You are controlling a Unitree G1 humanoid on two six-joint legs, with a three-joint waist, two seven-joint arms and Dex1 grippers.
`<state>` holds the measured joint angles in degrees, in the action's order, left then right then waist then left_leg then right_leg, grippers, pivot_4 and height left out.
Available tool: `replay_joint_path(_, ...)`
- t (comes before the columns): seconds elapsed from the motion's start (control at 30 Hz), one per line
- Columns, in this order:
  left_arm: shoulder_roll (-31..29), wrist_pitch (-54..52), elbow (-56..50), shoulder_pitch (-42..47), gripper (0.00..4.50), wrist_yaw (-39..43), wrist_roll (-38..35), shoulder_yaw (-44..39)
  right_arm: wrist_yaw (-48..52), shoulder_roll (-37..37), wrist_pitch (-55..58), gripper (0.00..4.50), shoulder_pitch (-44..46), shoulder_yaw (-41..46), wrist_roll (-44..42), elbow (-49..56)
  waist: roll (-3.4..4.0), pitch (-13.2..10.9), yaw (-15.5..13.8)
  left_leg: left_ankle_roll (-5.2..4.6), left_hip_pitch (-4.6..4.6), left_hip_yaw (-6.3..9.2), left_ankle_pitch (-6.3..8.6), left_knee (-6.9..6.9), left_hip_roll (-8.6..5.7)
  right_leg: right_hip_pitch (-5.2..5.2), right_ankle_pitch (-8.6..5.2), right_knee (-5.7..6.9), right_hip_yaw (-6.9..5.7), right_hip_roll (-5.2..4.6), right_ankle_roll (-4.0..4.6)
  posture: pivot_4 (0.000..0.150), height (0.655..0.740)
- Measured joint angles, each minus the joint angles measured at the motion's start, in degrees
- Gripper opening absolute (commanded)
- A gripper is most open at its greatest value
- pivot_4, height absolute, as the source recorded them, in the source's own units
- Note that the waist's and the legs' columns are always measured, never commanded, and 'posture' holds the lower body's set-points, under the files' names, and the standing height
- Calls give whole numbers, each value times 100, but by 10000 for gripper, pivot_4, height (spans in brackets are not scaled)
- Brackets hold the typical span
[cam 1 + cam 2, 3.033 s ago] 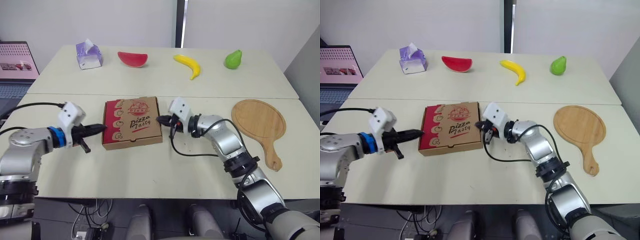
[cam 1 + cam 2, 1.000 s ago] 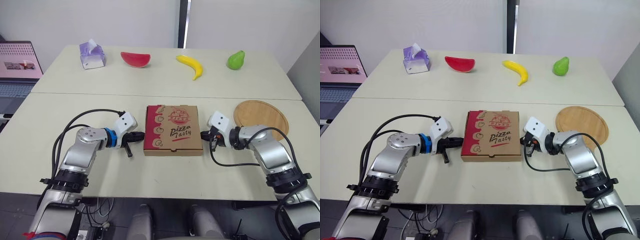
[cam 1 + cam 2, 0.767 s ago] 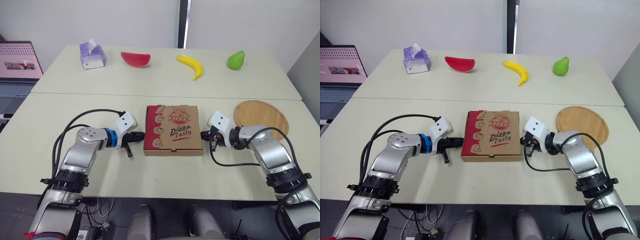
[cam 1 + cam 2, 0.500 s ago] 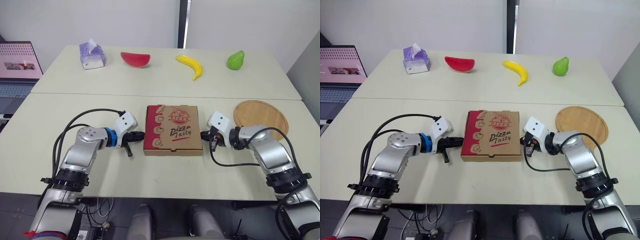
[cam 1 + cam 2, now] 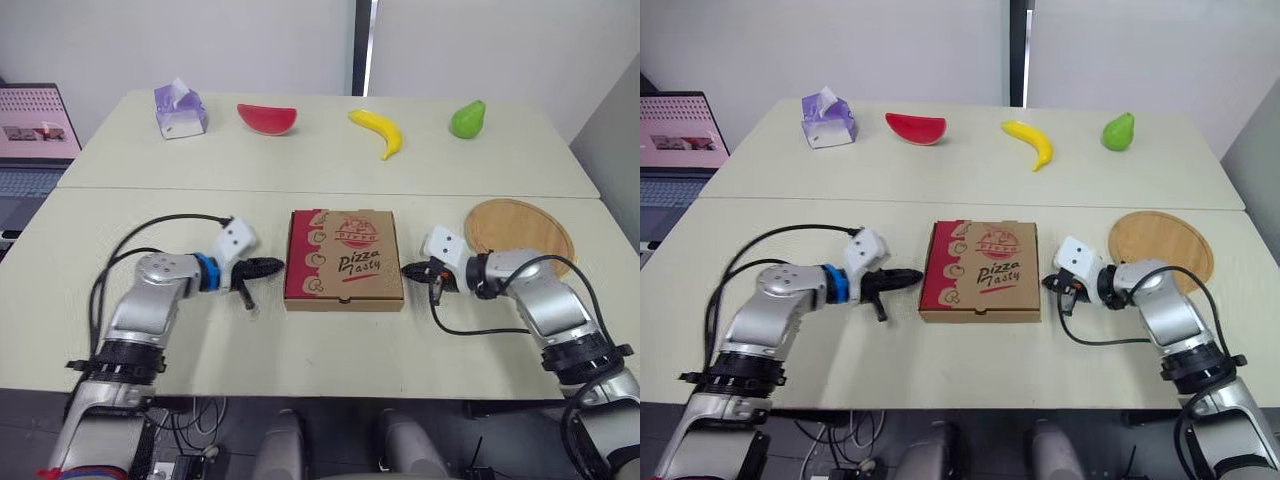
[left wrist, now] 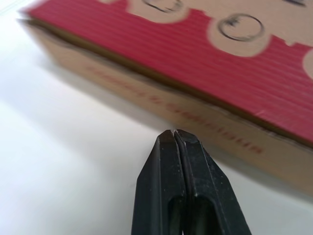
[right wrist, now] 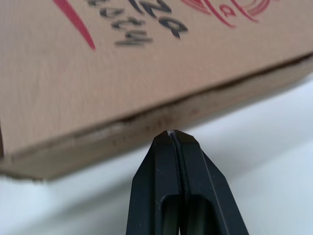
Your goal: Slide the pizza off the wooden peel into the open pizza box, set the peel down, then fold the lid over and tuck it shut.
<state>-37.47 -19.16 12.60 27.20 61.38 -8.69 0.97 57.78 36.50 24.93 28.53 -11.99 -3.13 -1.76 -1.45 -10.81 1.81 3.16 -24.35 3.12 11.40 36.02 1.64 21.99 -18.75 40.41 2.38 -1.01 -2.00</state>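
Pizza box (image 5: 344,258) lies shut and flat at the middle of the front desk (image 5: 320,340), printed lid up, with one end effector on each side of it. The left end effector (image 5: 278,265) is closed with nothing between its fingers. It lies level over the desk and points at the box's red-printed left wall, just beside it. The right end effector (image 5: 405,269) is likewise pressed closed and empty, its tip at the box's right wall.

The left wrist view shows the two black fingers (image 6: 161,186) meeting along a thin seam, with their tip at the lower edge of the box's cardboard side. The right wrist view shows the other pair of fingers (image 7: 156,196) also pressed together. Their tip sits right against the lower edge of the box wall, under the lettered lid; whether it touches cannot be told.

The head views give the wider layout. The wooden peel (image 5: 520,232) lies flat on the desk to the right of the box and apart from it, its near part covered by the right forearm. On the rear desk (image 5: 330,160) stand a purple tissue box (image 5: 180,110), a watermelon slice (image 5: 267,118), a banana (image 5: 377,131) and a green pear (image 5: 465,118), all well apart from the box. A laptop (image 5: 35,125) sits off the far left.
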Motion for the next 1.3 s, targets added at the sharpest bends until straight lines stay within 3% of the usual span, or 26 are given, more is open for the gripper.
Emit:
replay_joint_path(0.03, -136, 41, 30, -15, 0, 8, -53, -168, 64, 57, -127, 483, 20, 90, -61, -134, 0, 0, 6, 0, 0, -1, 0, 0, 0, 0, 0, 0, 1, 0, 0, 1500, 7400)
replay_joint_path(0.07, -265, 100, 73, -53, 3801, 31, -128, -312, 165, 135, -256, 0, 49, 196, -154, -275, 1, 0, 16, 0, 1, -3, 0, -1, 1, 1, 0, 0, 3, 0, 0, 1500, 7400)
replay_joint_path(0.2, -707, 199, 300, -377, 14220, 156, -467, -910, 816, 661, -566, 8510, 244, 755, -690, -759, 6, -4, 19, 0, 1, -6, 0, -2, 1, 2, 0, -1, 4, -1, 0, 1500, 7400)
replay_joint_path(0.37, -1365, 195, 605, -803, 29982, 271, -818, -1691, 1332, 1426, -818, 26396, 783, 1373, -1027, -1860, 9, -6, 12, -1, 1, -10, 0, -3, 3, 3, 0, -6, 5, -2, 0, 1500, 7400)
replay_joint_path(0.53, -2185, 194, 1360, -1220, 44973, 345, -978, -2633, 1327, 2655, -1375, 44302, 1328, 1930, -875, -3778, 36, -23, -8, -2, 0, -21, 1, -13, 1, 9, 0, -19, 8, -10, 1, 1500, 7400)
replay_joint_path(0.77, -2966, 552, 3058, -927, 45000, 418, -1018, -3017, 1205, 3150, -2117, 44746, 1955, 2001, -443, -5638, 45, -26, 83, -2, 28, -45, 1, -28, 5, 0, -1, -18, 27, -7, 2, 1500, 7400)
replay_joint_path(0.93, -3008, 1051, 4159, -233, 45000, 184, -785, -2806, 1027, 3031, -2304, 44746, 2367, 1969, -244, -6225, 57, -29, 160, -2, 34, -53, 1, -30, 7, 2, -1, -6, 34, -5, 2, 1500, 7400)
replay_joint_path(1.07, -3002, 1260, 4345, 197, 45000, 64, -664, -2623, 944, 2912, -2557, 44746, 2387, 1951, -137, -6395, 56, -28, 152, -2, 31, -55, 1, -29, 3, 2, -1, -4, 36, -7, 1, 1500, 7400)
replay_joint_path(1.3, -3002, 1455, 4356, 74, 45000, 192, -581, -2471, 846, 2903, -2694, 44746, 2434, 1953, -15, -6575, 58, -29, 157, -2, 32, -59, 1, -28, 5, 7, -1, 3, 40, -7, 1, 1500, 7400)
